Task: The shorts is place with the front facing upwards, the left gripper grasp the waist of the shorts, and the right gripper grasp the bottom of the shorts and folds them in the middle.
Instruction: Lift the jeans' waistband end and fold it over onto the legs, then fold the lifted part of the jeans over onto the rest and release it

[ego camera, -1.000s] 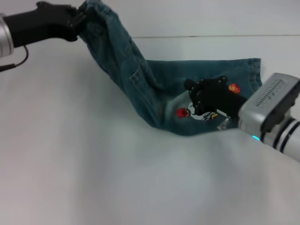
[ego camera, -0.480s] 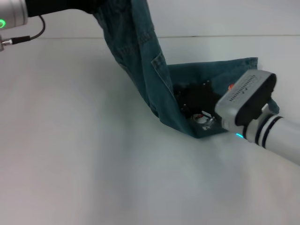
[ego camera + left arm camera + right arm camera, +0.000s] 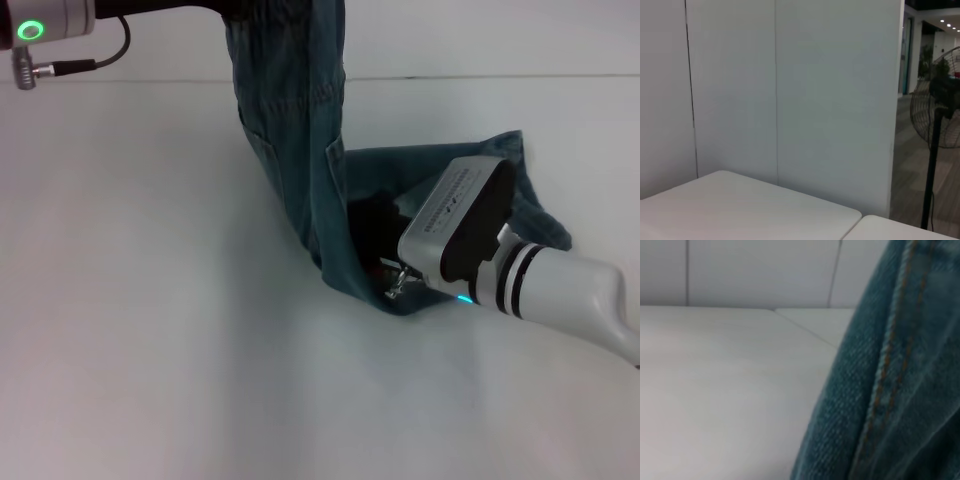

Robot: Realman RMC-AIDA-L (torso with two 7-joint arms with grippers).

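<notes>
The shorts [image 3: 300, 150] hang as a tall strip from the top edge of the head view down to the white table [image 3: 150, 330]. My left gripper [image 3: 225, 6] is at that top edge, mostly cut off, shut on the waist of the shorts and holding it high. The lower part of the shorts [image 3: 500, 160] lies crumpled on the table. My right gripper [image 3: 378, 240] is low on the table against that lower part, largely hidden by its grey wrist housing [image 3: 460, 225] and the cloth. The right wrist view shows denim with orange stitching [image 3: 890, 365] up close.
The left wrist view shows only a white wall [image 3: 790, 90], a table corner [image 3: 740, 210] and a standing fan [image 3: 940, 110]. A table seam [image 3: 500, 77] runs along the back in the head view.
My left gripper has lifted the waist higher and carried it to the right. My right arm has moved left along the shorts, and the printed figure is now hidden.
</notes>
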